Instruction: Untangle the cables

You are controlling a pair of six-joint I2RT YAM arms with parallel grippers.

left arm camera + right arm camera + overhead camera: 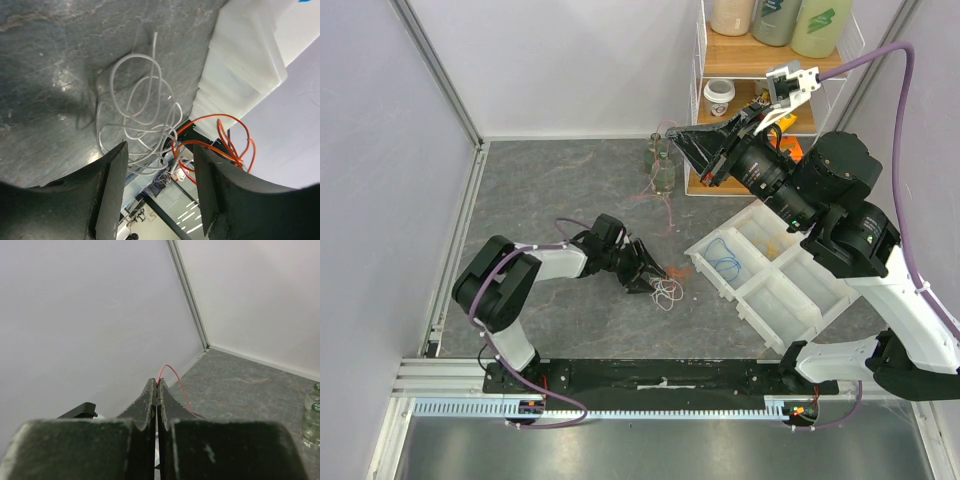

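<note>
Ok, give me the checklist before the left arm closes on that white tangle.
1. Left gripper jaws apart: ok.
2. White cable loops lie between its jaws: ok.
3. Orange cable out of that gap: not ok, one loop reaches in.
4. Right gripper shut on the red cable: ok.
5. The red cable free of the glass bottles: cannot tell.

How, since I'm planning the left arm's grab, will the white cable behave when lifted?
Probably floppy: the white cable bends in loose, uneven loops. Likely very light, being so thin. It may drag the orange cable along; whether they interlock is unclear.
</note>
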